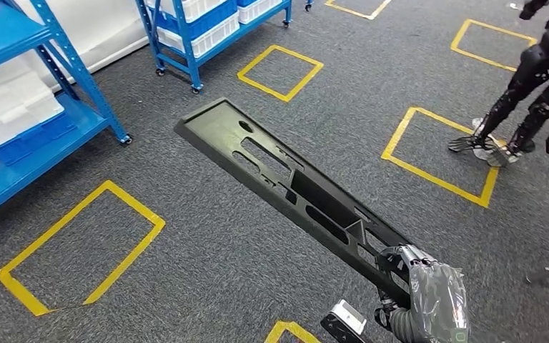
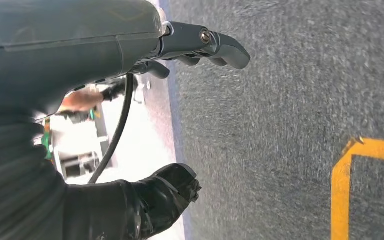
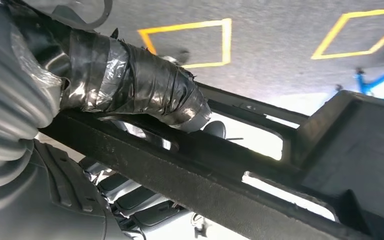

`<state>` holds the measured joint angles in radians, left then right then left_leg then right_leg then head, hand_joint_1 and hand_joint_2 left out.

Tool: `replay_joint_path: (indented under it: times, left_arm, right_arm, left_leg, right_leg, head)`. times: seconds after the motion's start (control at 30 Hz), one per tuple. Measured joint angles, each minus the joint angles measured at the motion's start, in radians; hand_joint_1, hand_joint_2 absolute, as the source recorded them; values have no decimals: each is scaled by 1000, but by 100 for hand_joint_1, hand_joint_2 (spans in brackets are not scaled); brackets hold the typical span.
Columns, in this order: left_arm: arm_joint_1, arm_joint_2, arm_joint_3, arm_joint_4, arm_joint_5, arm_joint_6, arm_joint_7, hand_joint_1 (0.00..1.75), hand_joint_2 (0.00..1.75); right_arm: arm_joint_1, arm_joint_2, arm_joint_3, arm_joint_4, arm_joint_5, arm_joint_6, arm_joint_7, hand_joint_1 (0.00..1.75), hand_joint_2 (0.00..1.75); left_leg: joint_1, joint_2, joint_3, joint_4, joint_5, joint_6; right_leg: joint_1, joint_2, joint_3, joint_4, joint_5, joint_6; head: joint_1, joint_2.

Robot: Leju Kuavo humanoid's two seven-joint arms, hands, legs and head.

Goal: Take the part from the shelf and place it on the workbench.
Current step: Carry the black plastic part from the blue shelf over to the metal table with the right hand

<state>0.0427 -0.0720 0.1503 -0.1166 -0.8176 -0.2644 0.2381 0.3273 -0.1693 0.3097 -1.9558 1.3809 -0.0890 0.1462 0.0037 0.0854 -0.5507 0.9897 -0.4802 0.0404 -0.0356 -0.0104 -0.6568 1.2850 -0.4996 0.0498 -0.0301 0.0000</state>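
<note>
A long black part (image 1: 293, 189), with cut-out slots and a raised rim, is held in the air above the grey carpet floor (image 1: 207, 271), and all places below are given relative to this part. Its near end is gripped by the right hand (image 1: 429, 293), which is wrapped in clear film and dark tape; in the right wrist view the taped thumb (image 3: 145, 92) is seen pressed on one edge of the part (image 3: 260, 185) while the fingers (image 3: 130, 197) are curled under the other side, so the hand is clamped on it. The far end of the part points toward a blue shelf on wheels (image 1: 193, 36) with white bins. Left of the part, a second blue shelf (image 1: 28, 128) with white trays is seen, and a yellow taped square (image 1: 78, 246) is marked on the floor between them. Right of the part, the dark legs of another robot (image 1: 525, 93) stand at a yellow square. The left hand (image 2: 145, 125) is seen in its wrist view above the carpet, its thumb and fingers spread apart with nothing held.
</note>
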Motion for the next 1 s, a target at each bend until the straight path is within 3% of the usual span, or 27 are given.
replay_joint_path:
  times: [0.03, 0.07, 0.13, 0.2, 0.23, 0.27, 0.33, 0.37, 0.43, 0.47, 0.5, 0.57, 0.63, 0.7, 0.77, 0.83, 0.9, 0.93, 0.97, 1.0]
  left_arm:
    - [0, -1, 0, 0, 4, 0, -6, 0, 175]
    - [0, -3, 0, -1, 8, 2, -14, 0, 175]
    - [1, -5, 0, -2, 14, 6, -31, 0, 175]
    - [0, -6, 0, -2, 14, 10, -39, 0, 175]
    - [1, -6, 0, -2, 14, 11, -40, 0, 175]
    - [3, -6, 0, -2, 14, 12, -40, 0, 175]
    - [9, -7, 0, -2, 14, 13, -41, 0, 175]
    - [12, -7, 0, -2, 14, 13, -41, 0, 175]
    - [14, -7, 0, -2, 14, 14, -41, 0, 175]
    - [14, -7, 0, -2, 14, 14, -41, 0, 175]
    - [14, -7, 0, -2, 14, 14, -41, 0, 175]
    - [15, -4, 0, -2, 15, 15, -40, 0, 175]
    - [17, -2, 0, -1, 17, 14, -40, 0, 175]
    - [15, -4, 0, -1, 17, 15, -39, 0, 175]
    - [13, -5, 1, -1, 17, 15, -39, 0, 175]
    - [13, -5, 1, -1, 17, 15, -40, 0, 175]
    - [15, -5, 2, -1, 17, 15, -40, 0, 175]
    - [15, -5, 2, -1, 16, 15, -40, 0, 175]
    - [14, -5, 2, -1, 16, 15, -40, 0, 175]
    - [12, -5, 2, -1, 16, 15, -40, 0, 175]
  right_arm:
    - [-1, 0, 0, 0, 1, 0, 1, 175, 175]
    - [-3, 0, 0, 0, 2, -1, 2, 175, 175]
    - [-6, 0, 0, 0, 4, -1, 6, 175, 175]
    - [-5, 0, 0, 0, 5, -1, 8, 175, 175]
    - [-4, 0, 0, 0, 5, -1, 9, 175, 175]
    - [-4, 0, 0, 0, 5, -1, 9, 175, 175]
    - [-5, 1, 1, 0, 5, -1, 9, 175, 175]
    - [-5, 1, 2, 0, 5, -1, 9, 175, 175]
    - [-4, 1, 2, 0, 5, -1, 10, 175, 175]
    - [-4, 1, 2, 0, 5, -1, 10, 175, 175]
    - [-3, 2, 2, 0, 6, 0, 10, 175, 175]
    - [-5, 2, 3, 0, 7, 0, 11, 175, 175]
    - [-6, 3, 4, 0, 9, 0, 11, 175, 175]
    - [-6, 4, 6, 0, 9, 0, 12, 175, 175]
    - [-5, 5, 6, 0, 10, 0, 12, 175, 175]
    - [-7, 5, 7, 0, 12, 0, 11, 175, 175]
    - [-8, 5, 8, 1, 13, 0, 13, 175, 175]
    - [-8, 5, 8, 2, 14, 0, 14, 175, 175]
    - [-8, 5, 8, 3, 14, 1, 14, 175, 175]
    - [-8, 5, 8, 3, 14, 1, 14, 175, 175]
  left_leg:
    - [0, 10, -16, 11, 4, -6]
    - [1, 19, -28, 22, 7, -12]
    - [3, 37, -37, 34, 18, -28]
    - [10, 48, -40, 34, 28, -45]
    - [14, 32, -44, 41, 18, -53]
    - [16, 4, -54, 67, -10, -57]
    - [18, -58, -89, 170, -94, -60]
    - [17, -72, -108, 236, -132, -58]
    - [16, -78, -117, 302, -149, -53]
    - [15, -79, -96, 282, -130, -48]
    - [12, -87, -58, 224, -98, -40]
    - [8, -131, 20, 88, -53, -21]
    - [3, -162, 50, 26, -43, -12]
    - [3, -145, 53, 9, -36, -12]
    - [8, -117, 58, -12, -27, -8]
    - [12, -88, 57, -23, -21, -3]
    - [12, -60, 53, -22, -20, -2]
    - [12, -47, 52, -21, -21, -3]
    - [13, -34, 52, -19, -22, -5]
    - [15, -23, 53, -15, -25, -9]
  right_leg:
    - [-3, -20, 62, -68, 5, 3]
    - [-2, -39, 126, -152, -12, 2]
    - [8, -63, 198, -267, -59, -13]
    - [15, -50, 191, -288, -57, -37]
    - [16, -40, 184, -290, -47, -49]
    - [16, -30, 175, -293, -37, -60]
    - [19, -9, 155, -292, -19, -77]
    - [24, 3, 145, -290, -12, -81]
    - [32, 29, 127, -284, -1, -84]
    - [35, 43, 120, -280, 2, -84]
    - [38, 56, 116, -275, 5, -84]
    - [38, 80, 106, -265, 8, -80]
    - [31, 100, 93, -259, 16, -70]
    - [27, 119, 83, -258, 24, -56]
    - [31, 92, 67, -237, 9, -45]
    - [29, 41, 22, -143, -49, -35]
    - [19, 22, -34, -20, -103, -23]
    - [13, 18, -45, 7, -105, -17]
    - [7, 14, -35, -5, -88, -12]
    - [2, 5, -5, -55, -57, -7]
  head:
    - [0, 0]
    - [0, 0]
    - [-1, 0]
    - [-1, 0]
    - [-1, 0]
    - [-1, 0]
    - [-2, 0]
    - [-2, 0]
    - [-2, 0]
    - [-2, 0]
    - [-2, 0]
    - [-1, 0]
    - [-2, 0]
    - [-2, 0]
    - [-1, 0]
    - [0, 0]
    - [0, 0]
    - [0, 0]
    - [0, 0]
    - [0, 0]
